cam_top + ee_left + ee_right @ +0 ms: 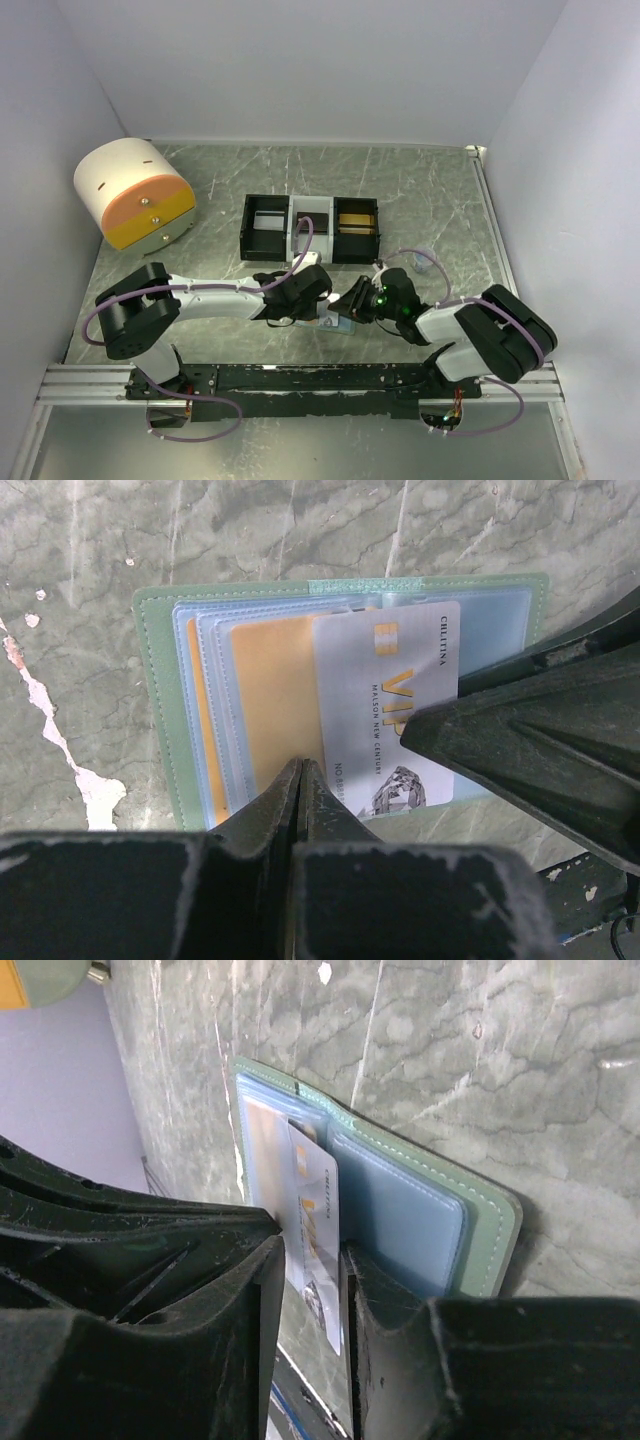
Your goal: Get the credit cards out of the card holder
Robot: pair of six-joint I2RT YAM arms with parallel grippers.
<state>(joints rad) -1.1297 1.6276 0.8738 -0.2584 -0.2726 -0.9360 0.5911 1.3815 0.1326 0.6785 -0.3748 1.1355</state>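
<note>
Close to the near edge of the tabletop (430, 190), about midway along it, the card holder (160, 680) lies open and flat, its sage-green border up against the marbled surface and its clear sleeves fanned out; both arms meet over it. The left gripper (300, 770) has its jaws pressed fully together, the tips resting at the holder's near edge just over an orange card (270, 700) that sits inside a sleeve. The right gripper (315, 1300) reaches in from the right edge's side; its jaws are closing on a silver card (380, 680) printed with gold VIP lettering, one finger to each side, and this card lies partly over the orange one and across the holder's fold. In the right wrist view the pale blue pocket (400, 1220) of the holder lies just beyond the silver card, ringed by the green border. Farther in, near the middle of the tabletop, a black-and-white tray (246, 228) with three compartments stands well apart from the holder; its right compartment holds something gold-coloured. At the far left corner sits a white drum-shaped object (125, 175) with an orange face.
</note>
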